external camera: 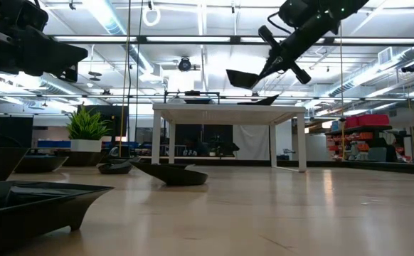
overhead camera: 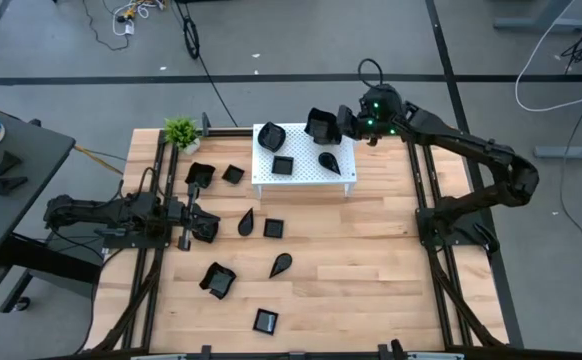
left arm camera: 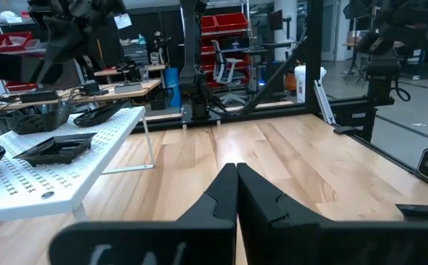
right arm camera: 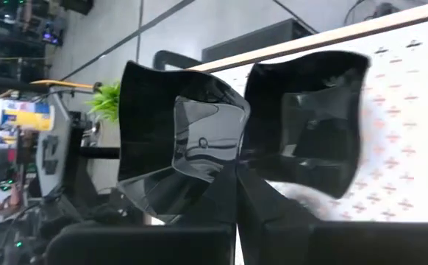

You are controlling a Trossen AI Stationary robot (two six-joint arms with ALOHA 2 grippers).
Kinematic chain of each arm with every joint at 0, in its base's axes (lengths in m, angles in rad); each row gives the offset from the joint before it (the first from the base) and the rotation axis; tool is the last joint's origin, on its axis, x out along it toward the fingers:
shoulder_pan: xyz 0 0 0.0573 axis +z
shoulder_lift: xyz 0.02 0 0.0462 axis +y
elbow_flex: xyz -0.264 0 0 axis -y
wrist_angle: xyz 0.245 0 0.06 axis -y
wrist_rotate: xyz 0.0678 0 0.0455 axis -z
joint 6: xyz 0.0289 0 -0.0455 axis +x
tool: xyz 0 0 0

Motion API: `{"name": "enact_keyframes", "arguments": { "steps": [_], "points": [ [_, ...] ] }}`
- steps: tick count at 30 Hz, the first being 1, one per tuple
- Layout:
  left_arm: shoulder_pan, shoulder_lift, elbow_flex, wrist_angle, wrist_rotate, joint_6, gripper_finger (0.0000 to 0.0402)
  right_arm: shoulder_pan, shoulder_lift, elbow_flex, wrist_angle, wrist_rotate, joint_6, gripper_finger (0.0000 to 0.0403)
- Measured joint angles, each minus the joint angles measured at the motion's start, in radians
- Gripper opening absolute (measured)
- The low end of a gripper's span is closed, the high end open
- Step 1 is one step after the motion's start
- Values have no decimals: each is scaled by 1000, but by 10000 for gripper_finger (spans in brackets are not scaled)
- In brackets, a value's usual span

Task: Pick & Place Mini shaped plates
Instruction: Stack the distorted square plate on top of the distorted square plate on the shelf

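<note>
In the low view a dish (external camera: 29,206) is cut off by the left and bottom edges; in the right wrist view a square plate (right arm camera: 306,118) is blurred, its lower edge hidden behind the closed right gripper (right arm camera: 236,184).

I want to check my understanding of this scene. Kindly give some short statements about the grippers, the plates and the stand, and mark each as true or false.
1. The right gripper holds a square black plate above the white perforated stand. True.
2. The left gripper is wide open. False: its fingers are shut, with nothing between them.
3. The stand carries no plates. False: several lie on it, among them a small square plate and a teardrop plate.
4. The green potted plant stands at the table's far left corner in the high view. True.
5. The left gripper hangs over the stand. False: it is low over the table's left side, beside the stand.
</note>
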Motion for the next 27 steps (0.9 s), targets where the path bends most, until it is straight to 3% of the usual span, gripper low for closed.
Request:
{"name": "enact_keyframes", "arguments": {
  "steps": [7,14,27],
  "points": [
    [0,0,0,0,0,0,3,-51,3,0,-16,-26,-5,0],
    [0,0,0,0,0,0,3,-85,34,0,-8,-117,-27,0],
    [0,0,0,0,0,0,3,-83,49,0,15,-140,-27,0]
  ]
}}
